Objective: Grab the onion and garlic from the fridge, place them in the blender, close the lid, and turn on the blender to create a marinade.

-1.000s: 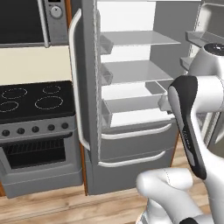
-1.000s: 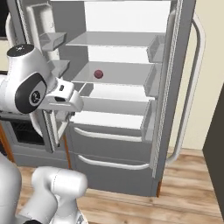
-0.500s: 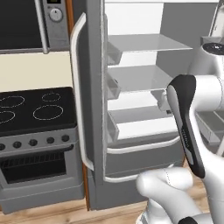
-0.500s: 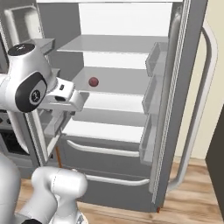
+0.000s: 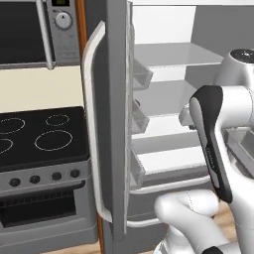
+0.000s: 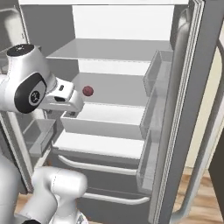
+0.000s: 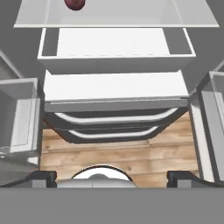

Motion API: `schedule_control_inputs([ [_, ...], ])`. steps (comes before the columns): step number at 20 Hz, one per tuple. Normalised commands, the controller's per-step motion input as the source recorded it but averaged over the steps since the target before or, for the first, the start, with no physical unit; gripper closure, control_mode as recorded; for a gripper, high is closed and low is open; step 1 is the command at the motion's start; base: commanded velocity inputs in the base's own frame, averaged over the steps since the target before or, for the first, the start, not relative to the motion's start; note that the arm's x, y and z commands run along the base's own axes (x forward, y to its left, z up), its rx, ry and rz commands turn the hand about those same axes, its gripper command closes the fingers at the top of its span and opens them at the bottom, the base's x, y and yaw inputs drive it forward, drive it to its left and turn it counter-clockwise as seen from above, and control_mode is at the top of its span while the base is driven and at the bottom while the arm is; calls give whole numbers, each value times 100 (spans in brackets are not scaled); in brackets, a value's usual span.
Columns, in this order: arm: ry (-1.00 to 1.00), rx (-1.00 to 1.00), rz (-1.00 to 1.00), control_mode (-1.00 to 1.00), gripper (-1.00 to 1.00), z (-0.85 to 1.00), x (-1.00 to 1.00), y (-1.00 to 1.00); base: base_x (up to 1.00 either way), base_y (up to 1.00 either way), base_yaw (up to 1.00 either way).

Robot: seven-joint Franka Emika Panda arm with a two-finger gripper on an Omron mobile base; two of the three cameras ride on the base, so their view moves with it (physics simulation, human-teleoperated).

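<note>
Onion [image 7: 75,4] cut by hand view top edge; fridge [image 6: 131,57] top cropped.

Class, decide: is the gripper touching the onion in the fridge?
Apart. In the hand view the onion lies far up on its shelf, well beyond the open gripper.

Base is rolling closer to the open fridge [image 6: 131,57], so everything looks bigger in both base views now. In the left base view the stove [image 5: 42,144] slides toward the left edge and the fridge's door edge with its white handle [image 5: 92,129] now sits mid-frame. In the right base view the onion [image 6: 88,91] drifts from frame center to left of center, just right of the arm's hand.
</note>
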Motion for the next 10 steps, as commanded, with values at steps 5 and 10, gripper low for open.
schedule_control_inputs([
  [5, 0, 0, 0, 100, -100, 0, 0, 0, 64, -1, 1],
  [10, 0, 0, 0, 100, -100, 0, 0, 0, 54, -8, 3],
])
